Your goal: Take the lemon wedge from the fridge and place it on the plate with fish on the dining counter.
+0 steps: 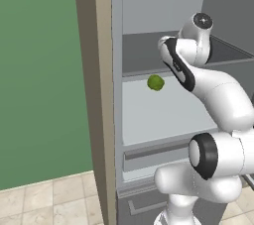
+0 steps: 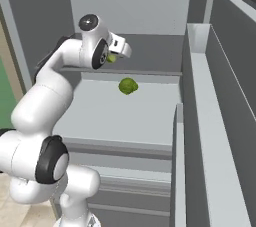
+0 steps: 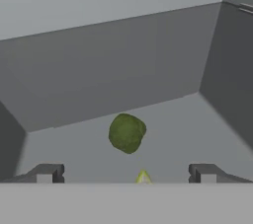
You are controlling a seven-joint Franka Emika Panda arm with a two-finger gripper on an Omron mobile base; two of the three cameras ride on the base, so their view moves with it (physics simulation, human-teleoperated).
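Yellow-green lemon wedge, between open end effector fingertips

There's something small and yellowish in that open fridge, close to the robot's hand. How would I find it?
Start at the tall grey fridge standing open and find the pale grey shelf that the white arm reaches over. A round green ball-like fruit sits there. Nearer the open gripper lies the tiny yellow-green lemon wedge, pointed rather than round and far smaller than the ball.
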